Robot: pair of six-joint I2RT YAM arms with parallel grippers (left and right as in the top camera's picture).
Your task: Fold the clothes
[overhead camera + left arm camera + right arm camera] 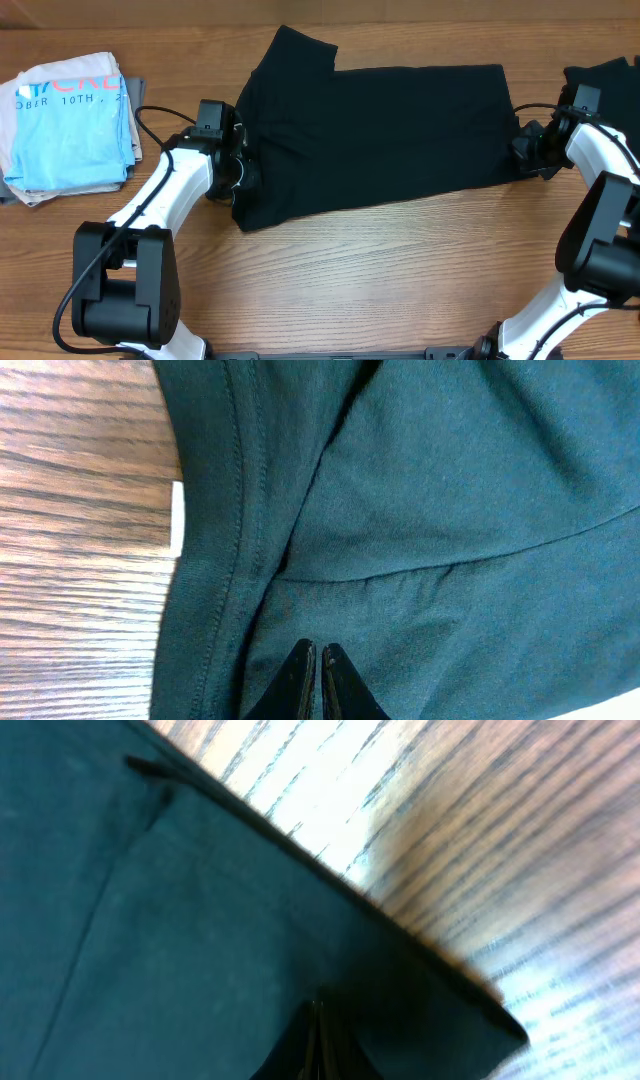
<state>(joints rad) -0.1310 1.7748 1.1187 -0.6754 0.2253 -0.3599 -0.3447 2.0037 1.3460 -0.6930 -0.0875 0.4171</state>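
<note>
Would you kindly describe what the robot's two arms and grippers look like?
The left arm and right arm have white link shells between chunky black joint housings. A thin black cable loops off the left one. The left gripper and right gripper are black, with slim fingers tapering to tips. No markings show.

Two matching arms on show: the left arm (170, 185) wears smooth white shells along its long links, with chunky black housings at each joint, and the right arm (605, 160) has the same white-on-black look. A thin black cable (137, 120) curls off the left arm near its wrist end, and there's a big boxy black shoulder block (125, 285) at its base. Up close, the left gripper (318, 665) has slim black fingers (300, 682) tapering to points. The right gripper (318, 1030) is black too, though blurred.
</note>
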